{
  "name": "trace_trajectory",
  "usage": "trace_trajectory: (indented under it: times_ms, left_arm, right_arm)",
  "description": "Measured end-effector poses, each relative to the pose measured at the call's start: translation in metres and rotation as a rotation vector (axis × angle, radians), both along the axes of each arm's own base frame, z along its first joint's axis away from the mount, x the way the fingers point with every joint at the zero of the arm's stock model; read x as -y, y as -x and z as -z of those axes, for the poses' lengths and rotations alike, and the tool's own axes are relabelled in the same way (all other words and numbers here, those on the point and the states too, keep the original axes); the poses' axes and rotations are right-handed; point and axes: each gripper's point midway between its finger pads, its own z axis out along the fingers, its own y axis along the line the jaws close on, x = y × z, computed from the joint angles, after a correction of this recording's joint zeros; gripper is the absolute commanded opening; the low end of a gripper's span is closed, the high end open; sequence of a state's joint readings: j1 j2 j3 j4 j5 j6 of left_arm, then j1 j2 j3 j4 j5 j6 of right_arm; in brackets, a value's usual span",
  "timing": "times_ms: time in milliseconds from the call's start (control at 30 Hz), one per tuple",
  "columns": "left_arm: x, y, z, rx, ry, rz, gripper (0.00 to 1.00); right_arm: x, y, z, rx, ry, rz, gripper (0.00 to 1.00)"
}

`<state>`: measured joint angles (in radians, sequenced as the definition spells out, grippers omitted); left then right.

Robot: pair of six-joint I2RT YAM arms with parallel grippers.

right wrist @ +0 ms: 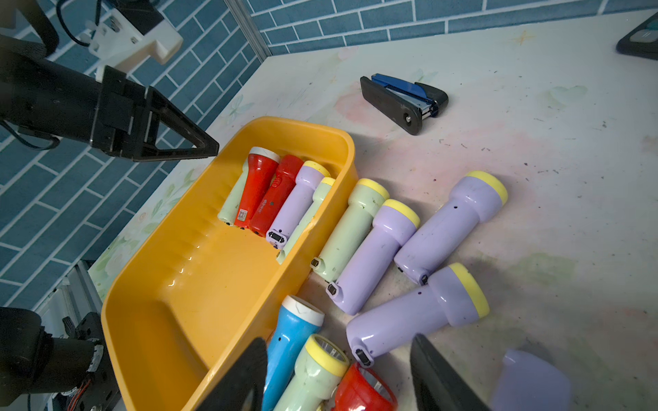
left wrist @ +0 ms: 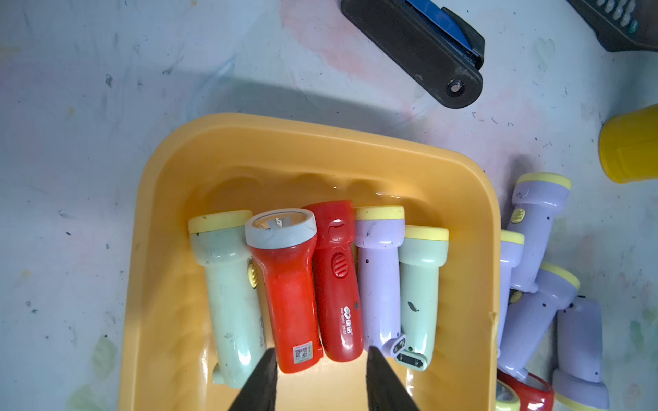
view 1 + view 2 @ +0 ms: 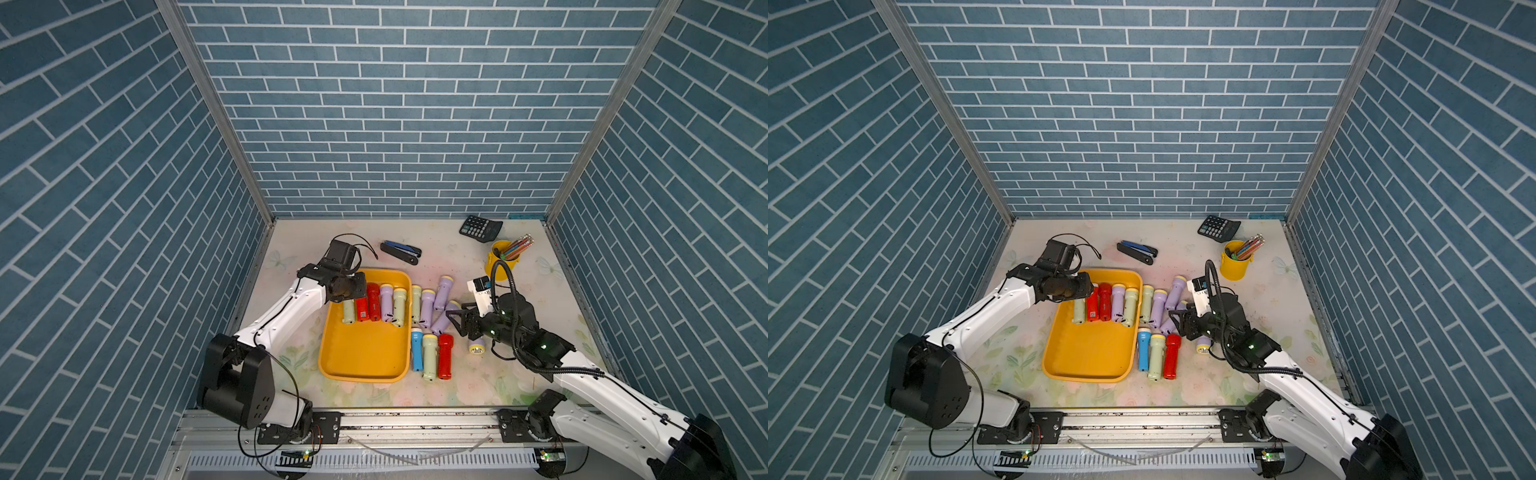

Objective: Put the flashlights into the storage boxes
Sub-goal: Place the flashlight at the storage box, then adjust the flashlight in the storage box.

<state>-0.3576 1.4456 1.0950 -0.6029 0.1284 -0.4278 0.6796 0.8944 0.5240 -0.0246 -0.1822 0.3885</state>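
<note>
Both empty with jaws parted, left gripper [image 2: 322,350] is hovering over 5 flashlights [image 2: 285,284] in the tray [image 2: 320,131] while right gripper [image 1: 338,340] is hanging above a lilac flashlight [image 1: 409,320] beside the tray, needing to descend and close

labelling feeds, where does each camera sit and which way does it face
Top views: high at the front, looking down toward the back wall; both arms, left claw, right claw show.
Left wrist: above the tray, looking down at five flashlights in it; own fingertips show.
Right wrist: low, facing across loose flashlights toward the tray; own fingertips and left claw show.
Shared: both wrist views show tray and stapler.
</note>
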Motion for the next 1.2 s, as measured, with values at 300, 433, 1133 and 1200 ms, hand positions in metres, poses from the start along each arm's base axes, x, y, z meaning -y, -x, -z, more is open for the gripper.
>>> trace_trajectory:
  times_ms: [300, 433, 1133, 1200]
  left_arm:
    - [-0.004, -0.001, 0.029, -0.067, -0.062, 0.034, 0.33]
    - [-0.007, -0.006, 0.037, -0.077, -0.069, 0.031, 0.32]
    - [-0.012, -0.030, 0.067, -0.112, -0.085, 0.011, 0.24]
    - [-0.012, -0.031, 0.068, -0.110, -0.087, 0.010, 0.23]
  right_arm:
    - [-0.005, -0.001, 0.001, -0.020, 0.005, -0.015, 0.64]
    - [-0.006, -0.001, 0.004, -0.029, 0.009, -0.020, 0.64]
    - [-0.007, 0.000, 0.008, -0.041, 0.013, -0.028, 0.64]
    - [-0.007, -0.001, 0.008, -0.041, 0.013, -0.028, 0.64]
